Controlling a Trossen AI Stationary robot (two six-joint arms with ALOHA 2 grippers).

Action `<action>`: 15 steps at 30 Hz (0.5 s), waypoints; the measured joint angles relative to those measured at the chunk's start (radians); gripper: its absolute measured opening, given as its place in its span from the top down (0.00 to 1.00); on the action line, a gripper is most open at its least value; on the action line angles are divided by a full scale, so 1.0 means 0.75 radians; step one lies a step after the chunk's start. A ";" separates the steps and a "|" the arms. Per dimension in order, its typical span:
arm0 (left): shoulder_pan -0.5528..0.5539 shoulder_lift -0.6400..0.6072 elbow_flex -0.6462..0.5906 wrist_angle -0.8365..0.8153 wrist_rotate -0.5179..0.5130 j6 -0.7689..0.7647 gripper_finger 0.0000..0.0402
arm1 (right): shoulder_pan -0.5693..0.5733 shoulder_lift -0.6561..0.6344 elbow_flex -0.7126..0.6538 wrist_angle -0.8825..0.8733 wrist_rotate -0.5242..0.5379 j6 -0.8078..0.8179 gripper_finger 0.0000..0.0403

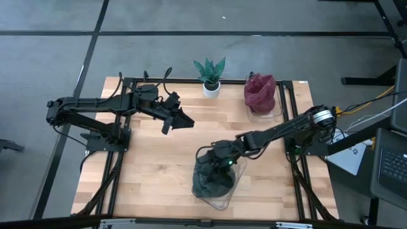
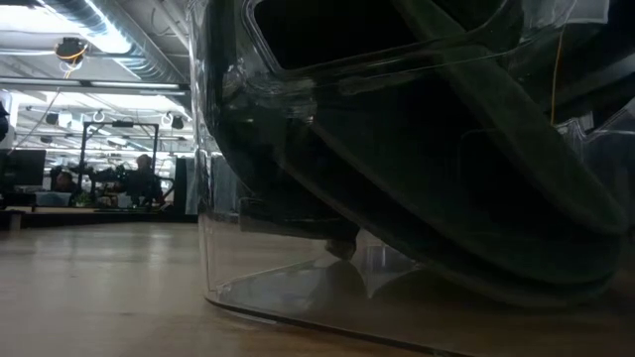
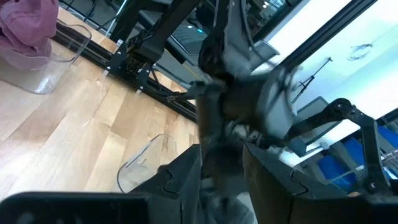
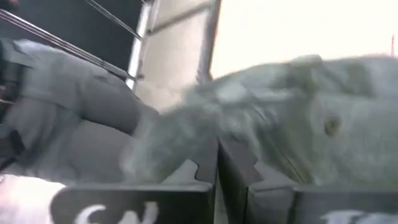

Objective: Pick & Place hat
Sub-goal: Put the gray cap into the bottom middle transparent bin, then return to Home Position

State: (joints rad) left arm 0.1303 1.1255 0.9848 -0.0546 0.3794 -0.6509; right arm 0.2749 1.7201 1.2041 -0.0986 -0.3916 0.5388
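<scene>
reaching low over the front of the desk (image 1: 152, 172), the right gripper (image 1: 222, 164) sits right on the dark grey hat (image 1: 213, 181), which lies bunched in a clear plastic container (image 1: 219, 200) near the desk's front edge. in the right wrist view its fingers (image 4: 249, 168) stand nearly together with grey cloth (image 4: 298, 118) against them, pinching the hat. the low view is filled by the container's clear wall (image 2: 228, 278) and the dark hat (image 2: 446, 198) inside it. the left gripper (image 1: 181, 121) hangs over the desk's back-left part, well apart from the hat, its fingers (image 3: 186, 171) spread and bare. at the back edge stand a small potted plant (image 1: 210, 76) and a second clear container holding a maroon hat (image 1: 259, 92).
</scene>
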 joint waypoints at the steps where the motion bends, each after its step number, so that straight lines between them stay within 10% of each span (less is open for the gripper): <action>1: 0.000 0.000 0.000 0.005 0.000 -0.001 0.71 | 0.001 -0.026 0.000 0.003 -0.001 0.005 0.97; 15: 0.000 0.000 -0.001 0.007 0.000 0.113 0.71 | -0.004 -0.353 0.001 0.042 0.006 0.080 0.98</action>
State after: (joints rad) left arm 0.1304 1.1255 0.9844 -0.0494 0.3795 -0.5662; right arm 0.2715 1.4555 1.2045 -0.0667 -0.3871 0.5990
